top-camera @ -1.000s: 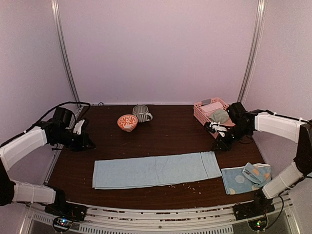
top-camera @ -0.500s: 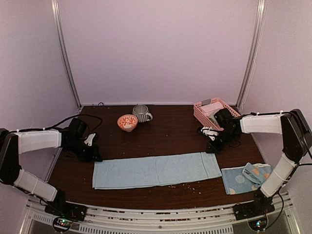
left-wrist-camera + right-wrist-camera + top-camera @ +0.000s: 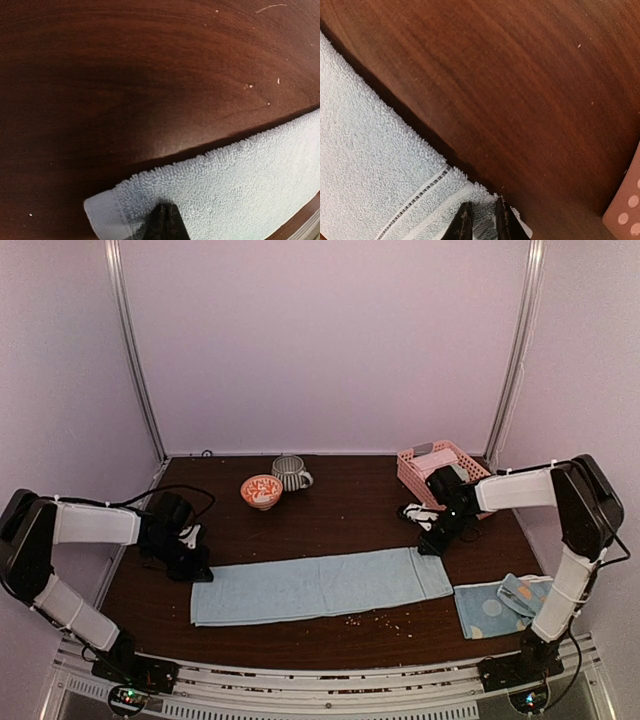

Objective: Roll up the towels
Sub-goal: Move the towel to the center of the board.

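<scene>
Cloth lies under both pairs of fingers. The left fingers (image 3: 165, 222) are pressed fully together into a single dark tip, which rests on the hemmed left far corner of the long blue towel (image 3: 240, 190). Whether any fabric is caught between them cannot be told. The right fingers (image 3: 464, 222) stand almost together, with only a narrow slit between them. They pinch the towel's right far corner just past its stitched band, and a bit of pale pile shows in the slit.

Seen from above, the long blue towel (image 3: 320, 585) is spread flat as a wide strip across the front half of the dark wooden counter (image 3: 350, 520). One arm is lowered at each of its far corners, the left fingers (image 3: 200, 573) at one end and the right fingers (image 3: 428, 548) at the other. A few pale crumbs (image 3: 375, 618) dot the wood just in front of its near edge.

Just beside the strip's right end, apart from it, lies the dotted towel (image 3: 482, 610), light blue with pale spots. A loosely folded part with orange marks sits on its right half.

Behind the right arm, a pink lattice basket (image 3: 408, 462) stands at the far right of the counter. What it holds is partly hidden by the arm. Towards the far middle, an orange patterned bowl (image 3: 261, 490) sits just beside a striped grey mug (image 3: 291, 472).
</scene>
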You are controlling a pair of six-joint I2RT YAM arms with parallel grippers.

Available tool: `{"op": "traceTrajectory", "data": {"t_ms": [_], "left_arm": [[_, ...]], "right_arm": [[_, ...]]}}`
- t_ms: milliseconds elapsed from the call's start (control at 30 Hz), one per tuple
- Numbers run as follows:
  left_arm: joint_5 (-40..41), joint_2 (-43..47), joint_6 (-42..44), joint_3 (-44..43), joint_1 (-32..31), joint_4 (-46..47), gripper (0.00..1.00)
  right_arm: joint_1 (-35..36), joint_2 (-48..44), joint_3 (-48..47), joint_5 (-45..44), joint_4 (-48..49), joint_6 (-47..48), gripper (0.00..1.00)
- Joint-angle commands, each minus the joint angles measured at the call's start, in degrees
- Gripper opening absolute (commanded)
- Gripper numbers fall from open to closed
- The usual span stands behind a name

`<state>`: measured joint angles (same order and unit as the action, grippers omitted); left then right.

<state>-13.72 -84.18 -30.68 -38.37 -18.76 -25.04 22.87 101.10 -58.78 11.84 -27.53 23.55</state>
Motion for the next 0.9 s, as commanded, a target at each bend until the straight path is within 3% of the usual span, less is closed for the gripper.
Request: {"op": "traceTrajectory", "data": {"t_ms": [0,200,367,567,600,667,733,800,833,867], "left_arm": [[8.01,-0.20,-3.21,1.04,0.14,-2.22,0.00],[15.59,1.36,-5.82,-2.29,0.43,-8.40,0.00],[16.78,2.75,-4.25,-8.70,0.71,-12.02,0.00],[13.97,10.33,3.48,-14.17,0.22,-3.87,0.03],[14.13,12.07,4.94,-14.53,0.23,-2.55,0.11],[15.30,15.28,6.82,-13.98,0.20,-0.35,0.41],[15.69,17.59,7.32,-11.15,0.16,3.93,0.58],[13.42,18.49,7.64,-8.49,0.20,7.37,0.57],[10.28,18.27,8.85,-7.85,0.17,8.49,0.51],[6.65,17.83,10.54,-7.40,0.14,9.69,0.42]], "right_arm": [[0.42,5.35,-4.88,-3.43,0.23,-0.46,0.17],[0.66,12.43,-15.86,-1.08,-1.41,0.45,0.17],[0.66,17.49,-27.09,0.46,-6.67,0.54,0.19],[0.59,10.94,-31.16,4.17,-7.23,-1.05,0.24],[0.48,9.25,-30.82,4.44,-6.71,-1.76,0.25],[0.13,6.28,-29.85,4.45,-5.42,-3.40,0.27],[-0.33,3.41,-27.57,3.18,-2.88,-5.59,0.32],[-0.77,1.00,-25.53,2.14,-0.19,-8.23,0.44],[-1.26,0.02,-24.40,3.56,0.68,-9.77,0.62],[-1.67,-1.08,-23.05,4.91,1.70,-11.24,0.89]]}}
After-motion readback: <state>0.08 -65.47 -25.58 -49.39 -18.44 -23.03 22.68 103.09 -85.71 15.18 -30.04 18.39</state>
